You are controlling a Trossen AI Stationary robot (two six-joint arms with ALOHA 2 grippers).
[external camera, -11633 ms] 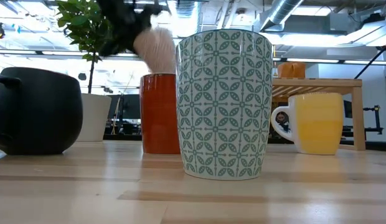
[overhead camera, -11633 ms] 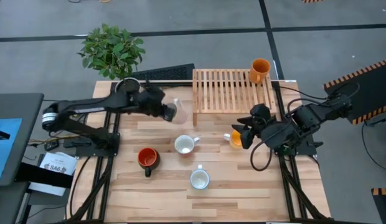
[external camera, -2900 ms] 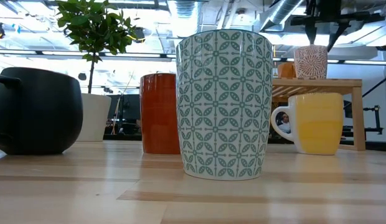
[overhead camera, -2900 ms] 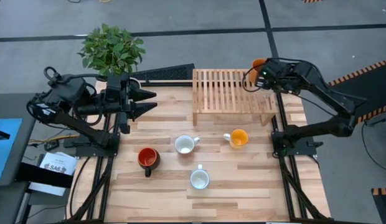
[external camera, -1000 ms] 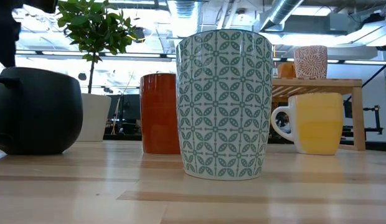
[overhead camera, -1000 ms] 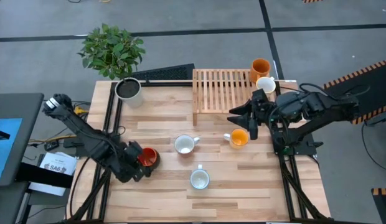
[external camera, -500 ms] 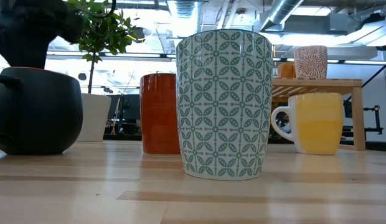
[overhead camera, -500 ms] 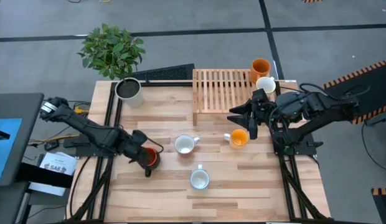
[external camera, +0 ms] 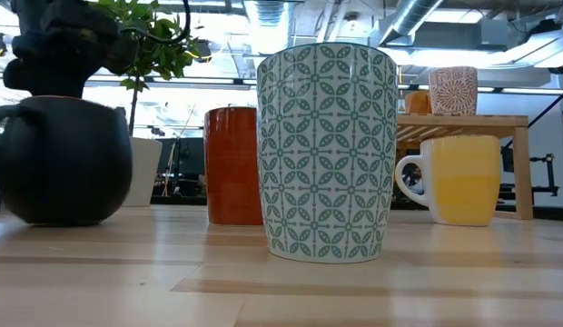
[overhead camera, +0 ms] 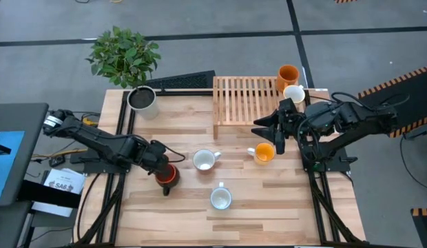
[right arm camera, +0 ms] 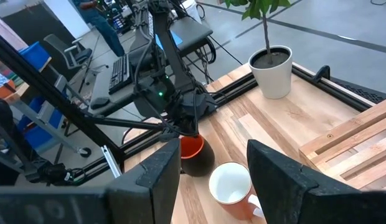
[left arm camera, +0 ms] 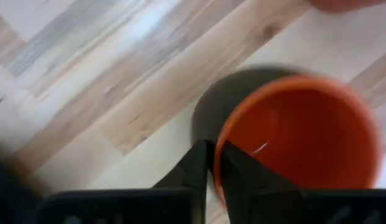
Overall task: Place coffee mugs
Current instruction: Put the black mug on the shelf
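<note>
Where the left claw (overhead camera: 163,168) pinches the rim of the red mug with dark outside (overhead camera: 168,176), its fingers (left arm camera: 199,167) straddle the glossy round wall — one inside, one out. The mug sits on the pale, grained plank tabletop (overhead camera: 268,200), near the left edge. The right claw (overhead camera: 267,136) hangs half open and empty beside the yellow-orange mug (overhead camera: 264,153); the slatted wooden rack (overhead camera: 249,100) lies behind.

table (overhead camera: 268,200): bare front strip; passable. obstacles mid-table: red mug (overhead camera: 168,176), white mug (overhead camera: 204,160), patterned mug (overhead camera: 221,199), yellow mug (overhead camera: 264,152). rear: wooden rack (overhead camera: 251,100), potted plant (overhead camera: 142,100).
</note>
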